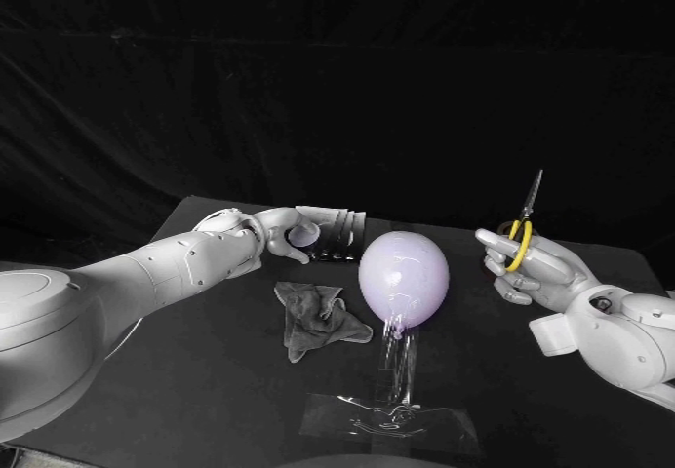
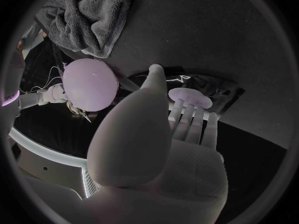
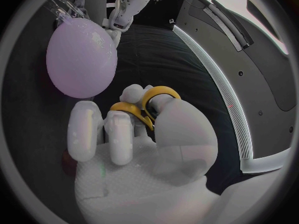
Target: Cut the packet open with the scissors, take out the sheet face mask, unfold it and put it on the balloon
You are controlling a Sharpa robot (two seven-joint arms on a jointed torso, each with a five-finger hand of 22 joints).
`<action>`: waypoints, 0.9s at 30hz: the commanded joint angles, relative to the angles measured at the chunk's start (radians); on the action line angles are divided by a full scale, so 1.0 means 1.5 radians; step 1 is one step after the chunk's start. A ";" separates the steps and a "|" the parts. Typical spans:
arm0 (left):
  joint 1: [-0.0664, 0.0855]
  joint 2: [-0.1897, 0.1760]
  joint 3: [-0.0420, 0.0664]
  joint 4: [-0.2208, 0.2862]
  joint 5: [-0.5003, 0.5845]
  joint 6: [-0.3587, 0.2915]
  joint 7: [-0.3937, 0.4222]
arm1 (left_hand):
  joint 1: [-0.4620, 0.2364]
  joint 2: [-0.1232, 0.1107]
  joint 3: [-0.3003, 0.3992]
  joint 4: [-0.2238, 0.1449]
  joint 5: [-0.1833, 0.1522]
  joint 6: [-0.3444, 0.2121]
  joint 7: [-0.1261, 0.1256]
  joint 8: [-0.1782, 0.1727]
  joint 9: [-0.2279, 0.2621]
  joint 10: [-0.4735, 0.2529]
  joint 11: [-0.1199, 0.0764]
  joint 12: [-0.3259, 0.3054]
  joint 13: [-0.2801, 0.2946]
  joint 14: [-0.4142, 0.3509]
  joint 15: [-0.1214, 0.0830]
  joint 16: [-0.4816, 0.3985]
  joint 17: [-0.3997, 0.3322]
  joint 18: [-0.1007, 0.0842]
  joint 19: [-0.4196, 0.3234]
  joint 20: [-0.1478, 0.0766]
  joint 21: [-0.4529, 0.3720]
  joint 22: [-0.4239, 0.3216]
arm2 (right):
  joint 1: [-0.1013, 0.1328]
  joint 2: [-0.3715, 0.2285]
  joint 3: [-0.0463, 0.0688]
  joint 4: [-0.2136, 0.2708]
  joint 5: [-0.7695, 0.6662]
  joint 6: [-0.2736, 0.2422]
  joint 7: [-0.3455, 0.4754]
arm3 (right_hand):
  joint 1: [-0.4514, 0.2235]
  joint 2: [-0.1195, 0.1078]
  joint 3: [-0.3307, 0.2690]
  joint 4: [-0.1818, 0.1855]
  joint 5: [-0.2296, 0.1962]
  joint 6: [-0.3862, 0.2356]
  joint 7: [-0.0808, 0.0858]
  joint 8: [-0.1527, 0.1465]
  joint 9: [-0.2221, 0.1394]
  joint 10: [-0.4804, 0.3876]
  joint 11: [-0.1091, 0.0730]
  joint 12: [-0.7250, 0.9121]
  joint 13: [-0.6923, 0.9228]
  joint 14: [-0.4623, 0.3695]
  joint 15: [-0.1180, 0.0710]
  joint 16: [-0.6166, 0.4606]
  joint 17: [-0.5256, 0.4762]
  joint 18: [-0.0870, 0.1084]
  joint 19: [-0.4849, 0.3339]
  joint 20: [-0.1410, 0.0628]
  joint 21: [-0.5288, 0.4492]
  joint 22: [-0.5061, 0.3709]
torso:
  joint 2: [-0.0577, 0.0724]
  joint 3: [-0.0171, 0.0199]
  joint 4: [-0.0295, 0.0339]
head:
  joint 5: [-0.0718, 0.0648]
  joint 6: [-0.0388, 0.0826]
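Observation:
A pale purple balloon (image 1: 405, 273) (image 2: 90, 84) (image 3: 81, 57) stands on a clear stand (image 1: 395, 417) mid-table. Behind it, at the table's far edge, lies the dark shiny packet (image 1: 337, 255) (image 2: 209, 87). My left hand (image 1: 302, 232) (image 2: 156, 144) reaches over it, fingertips (image 2: 187, 112) touching its near edge, thumb apart; nothing is gripped. To the right of the balloon and above the table, my right hand (image 1: 532, 268) (image 3: 134, 144) holds the yellow-handled scissors (image 1: 524, 229) (image 3: 146, 102) with the blades pointing up. The mask itself is not visible.
A crumpled grey cloth (image 1: 312, 317) (image 2: 87, 15) lies on the black table (image 1: 211, 390) just left of the balloon's stand. The stand's flat clear base spreads toward the table's front edge.

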 commanded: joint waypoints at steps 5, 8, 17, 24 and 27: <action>-0.010 0.005 -0.006 -0.006 -0.020 0.033 -0.027 | 0.017 0.023 0.038 -0.027 0.002 0.038 0.023 0.016 0.044 0.078 0.001 0.010 0.004 0.062 0.000 0.018 0.018 0.005 0.021 0.001 0.010 0.001 | 0.000 0.001 0.001 0.003 -0.012 0.013 0.003 | 0.017 0.010 0.002 -0.003 0.002 0.080 -0.032 0.092 0.089 0.153 -0.047 0.675 0.198 0.061 0.003 0.004 0.153 0.012 0.003 0.000 0.003 0.089 | 0.000 -0.0001 0.0002 | -0.002 0.000; -0.010 0.004 -0.007 -0.007 -0.021 0.034 -0.028 | 0.019 0.024 0.041 -0.029 0.002 0.041 0.023 0.017 0.044 0.086 0.001 0.009 0.004 0.071 0.000 0.020 0.019 0.005 0.023 0.001 0.011 0.001 | 0.000 0.001 0.001 0.003 -0.013 0.013 0.003 | 0.017 0.010 0.002 -0.003 0.002 0.080 -0.032 0.092 0.089 0.153 -0.047 0.675 0.198 0.061 0.003 0.004 0.153 0.012 0.003 0.000 0.003 0.089 | 0.000 0.0000 0.0001 | -0.002 0.001; -0.010 -0.002 -0.007 -0.005 -0.024 0.033 -0.028 | 0.025 0.025 0.061 -0.040 0.002 0.053 0.018 0.020 0.042 0.123 -0.002 0.005 0.004 0.117 -0.002 0.029 0.027 0.009 0.057 0.000 0.023 0.005 | 0.000 0.001 0.001 0.004 -0.015 0.014 0.003 | 0.017 0.010 0.002 -0.003 0.002 0.080 -0.032 0.092 0.089 0.153 -0.047 0.675 0.198 0.061 0.003 0.004 0.153 0.012 0.003 0.000 0.003 0.089 | 0.000 -0.0004 0.0005 | -0.002 0.000; -0.010 -0.017 -0.007 0.015 -0.019 0.034 -0.016 | 0.023 0.027 0.080 -0.044 0.002 0.071 0.013 0.026 0.041 0.158 -0.003 0.002 0.005 0.153 -0.003 0.035 0.032 0.010 0.072 -0.001 0.028 0.005 | 0.000 0.001 0.001 0.004 -0.017 0.015 0.002 | 0.017 0.010 0.002 -0.003 0.002 0.080 -0.032 0.092 0.089 0.153 -0.047 0.675 0.198 0.061 0.003 0.004 0.153 0.012 0.003 0.000 0.003 0.089 | 0.000 -0.0007 0.0010 | -0.002 -0.002; -0.010 -0.030 -0.006 0.033 -0.007 0.037 -0.011 | 0.020 0.030 0.088 -0.043 0.002 0.082 0.011 0.030 0.041 0.163 -0.001 0.000 0.005 0.154 -0.002 0.034 0.031 0.009 0.074 0.000 0.029 0.004 | 0.000 0.000 0.001 0.003 -0.018 0.015 0.002 | 0.017 0.010 0.002 -0.003 0.002 0.080 -0.032 0.092 0.089 0.153 -0.047 0.675 0.198 0.061 0.003 0.004 0.153 0.012 0.003 0.000 0.003 0.089 | 0.000 -0.0006 0.0013 | -0.003 -0.001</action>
